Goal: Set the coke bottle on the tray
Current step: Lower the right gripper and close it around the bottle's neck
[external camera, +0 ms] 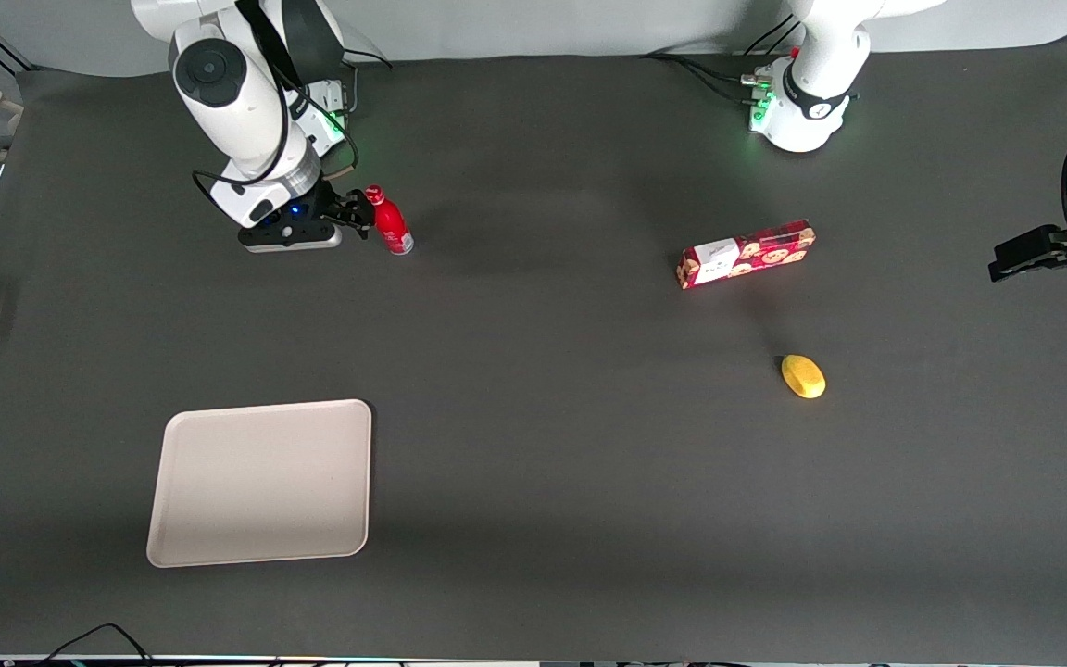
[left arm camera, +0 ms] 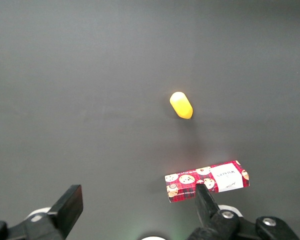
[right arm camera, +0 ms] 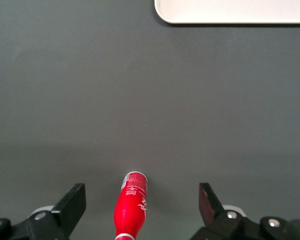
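Right now the gripper (external camera: 359,215) hovers high above the coke bottle (external camera: 392,224).
Its fingers spread wide above the upright bottle; the tray (external camera: 260,482) lies well apart, nearer the front camera.

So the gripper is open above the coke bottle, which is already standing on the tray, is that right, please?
Not quite. The gripper is open above the coke bottle, but the bottle is on the dark table mat, not on the tray. The front view shows the tray nearer the camera, apart from the bottle, with nothing on it.
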You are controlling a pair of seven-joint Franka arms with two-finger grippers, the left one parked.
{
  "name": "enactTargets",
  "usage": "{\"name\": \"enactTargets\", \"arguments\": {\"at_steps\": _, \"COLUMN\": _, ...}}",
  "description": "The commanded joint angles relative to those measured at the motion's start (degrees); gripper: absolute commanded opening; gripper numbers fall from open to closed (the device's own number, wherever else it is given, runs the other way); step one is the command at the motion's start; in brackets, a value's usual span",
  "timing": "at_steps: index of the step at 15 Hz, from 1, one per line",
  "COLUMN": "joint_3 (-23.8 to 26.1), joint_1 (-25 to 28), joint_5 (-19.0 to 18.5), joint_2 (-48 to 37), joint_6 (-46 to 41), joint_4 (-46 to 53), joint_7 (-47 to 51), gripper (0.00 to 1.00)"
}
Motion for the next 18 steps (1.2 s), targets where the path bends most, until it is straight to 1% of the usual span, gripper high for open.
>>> {"name": "enactTargets", "arguments": {"at_steps": 1, "joint_3": 1.3, "joint_1": 0.2, "joint_5": 1.3, "joint_2": -2.2, "joint_6": 5.3, "joint_4": -5.1, "joint_7": 1.1, "gripper": 1.0}}
{"name": "enactTargets", "arguments": {"at_steps": 3, "joint_3": 1.9, "joint_1": 0.3, "joint_5": 1.4, "joint_2": -2.1, "joint_6": 8.0, "joint_4": -7.0, "joint_7": 1.8, "gripper": 1.0}}
{"name": "enactTargets", "arguments": {"at_steps": 6, "joint_3": 4.3, "joint_1": 0.3, "joint_5": 1.5, "joint_2": -0.7, "joint_6": 12.1, "joint_4": -9.1, "joint_7": 5.1, "gripper": 1.0}}
{"name": "enactTargets", "arguments": {"at_steps": 7, "joint_3": 4.7, "joint_1": 0.3, "joint_5": 1.5, "joint_2": -0.4, "joint_6": 12.1, "joint_4": -9.8, "joint_7": 5.4, "gripper": 1.0}}
{"name": "enactTargets", "arguments": {"at_steps": 10, "joint_3": 6.4, "joint_1": 1.2, "joint_5": 1.5, "joint_2": -0.8, "joint_6": 11.7, "joint_4": -11.8, "joint_7": 8.8, "gripper": 1.0}}
{"name": "enactTargets", "arguments": {"at_steps": 12, "joint_3": 6.5, "joint_1": 2.1, "joint_5": 1.8, "joint_2": -1.2, "joint_6": 11.7, "joint_4": -13.2, "joint_7": 10.1, "gripper": 1.0}}
{"name": "enactTargets", "arguments": {"at_steps": 15, "joint_3": 6.5, "joint_1": 3.2, "joint_5": 4.6, "joint_2": -2.7, "joint_6": 9.4, "joint_4": -14.2, "joint_7": 10.1, "gripper": 1.0}}
{"name": "enactTargets", "arguments": {"at_steps": 18, "joint_3": 6.5, "joint_1": 3.4, "joint_5": 5.8, "joint_2": -5.2, "joint_6": 4.5, "joint_4": -14.4, "joint_7": 10.1, "gripper": 1.0}}
